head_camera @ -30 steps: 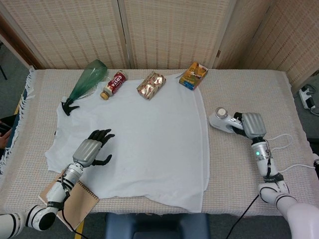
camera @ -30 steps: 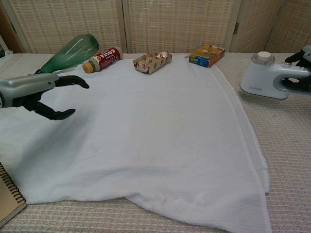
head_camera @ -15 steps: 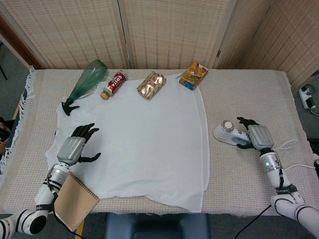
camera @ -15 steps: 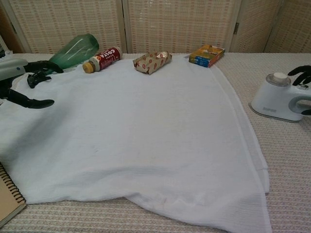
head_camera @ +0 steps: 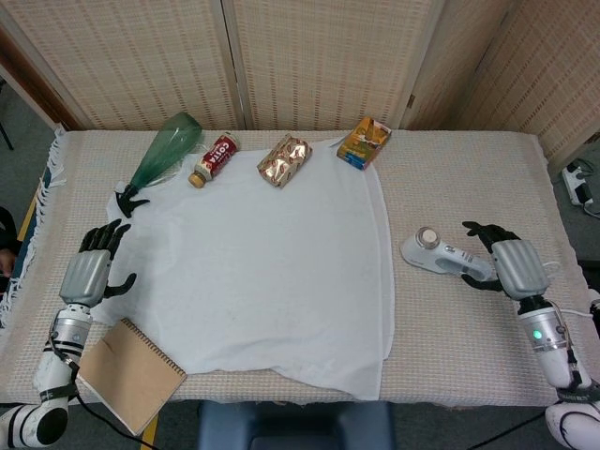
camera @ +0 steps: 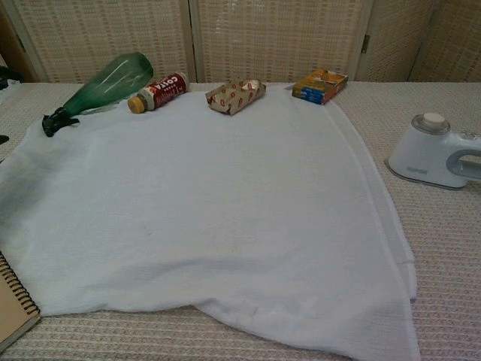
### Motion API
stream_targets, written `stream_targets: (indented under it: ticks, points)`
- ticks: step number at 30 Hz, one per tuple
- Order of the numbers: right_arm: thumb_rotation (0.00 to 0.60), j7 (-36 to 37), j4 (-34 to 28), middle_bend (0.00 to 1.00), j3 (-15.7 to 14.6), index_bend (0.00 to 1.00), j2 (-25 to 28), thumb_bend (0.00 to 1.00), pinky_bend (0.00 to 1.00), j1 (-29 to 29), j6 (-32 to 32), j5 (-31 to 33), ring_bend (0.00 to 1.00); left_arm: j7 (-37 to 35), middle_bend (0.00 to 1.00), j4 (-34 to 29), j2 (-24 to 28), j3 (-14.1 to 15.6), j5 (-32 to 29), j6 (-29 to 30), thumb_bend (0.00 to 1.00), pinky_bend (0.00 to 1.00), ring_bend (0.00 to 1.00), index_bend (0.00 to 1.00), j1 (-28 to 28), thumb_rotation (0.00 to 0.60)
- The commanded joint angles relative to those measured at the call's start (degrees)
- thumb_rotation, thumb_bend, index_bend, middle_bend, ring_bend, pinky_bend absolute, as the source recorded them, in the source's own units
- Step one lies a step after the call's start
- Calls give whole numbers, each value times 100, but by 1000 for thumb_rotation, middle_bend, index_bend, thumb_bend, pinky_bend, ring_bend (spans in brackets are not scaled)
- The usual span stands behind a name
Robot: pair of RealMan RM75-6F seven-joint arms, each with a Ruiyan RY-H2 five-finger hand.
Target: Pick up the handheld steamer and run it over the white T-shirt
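1. White T-shirt [head_camera: 258, 267] spread flat across the table.
2. Handheld steamer [head_camera: 439, 255] resting on the tablecloth just right of the shirt (handle toward the right hand [head_camera: 514, 265]).
3. Right hand beside the handle, fingers apart, gripping nothing.
4. Left hand [head_camera: 89, 272] at the shirt's left edge, fingers spread, empty.

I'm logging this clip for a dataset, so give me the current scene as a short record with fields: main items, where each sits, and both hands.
steamer: white handheld steamer resting on the woven cloth, right of the shirt, off the fabric
shirt: white T-shirt spread flat mid-table
right hand: right hand at the steamer's handle end, fingers spread, not lifting it
left hand: left hand at the shirt's left edge, fingers apart, holding nothing
far edge: green plastic bottle, red drink bottle, foil snack packet, orange box
near left: brown spiral notebook
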Motion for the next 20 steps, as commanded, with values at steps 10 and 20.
stream_targets:
  ticks: [10, 20]
  points:
    - [600, -554, -973, 114, -456, 0, 680, 128, 168, -1199, 1358, -351, 18, -187, 99, -248, 362, 290, 683, 1621, 284, 0, 53, 147, 1236, 600]
    - [600, -641, -892, 115, -554, 0, 450, 128, 159, -1695, 2024, -576, 20, 123, 99, -623, 425, 700, 1078, 2423, 284, 0, 53, 161, 2059, 600]
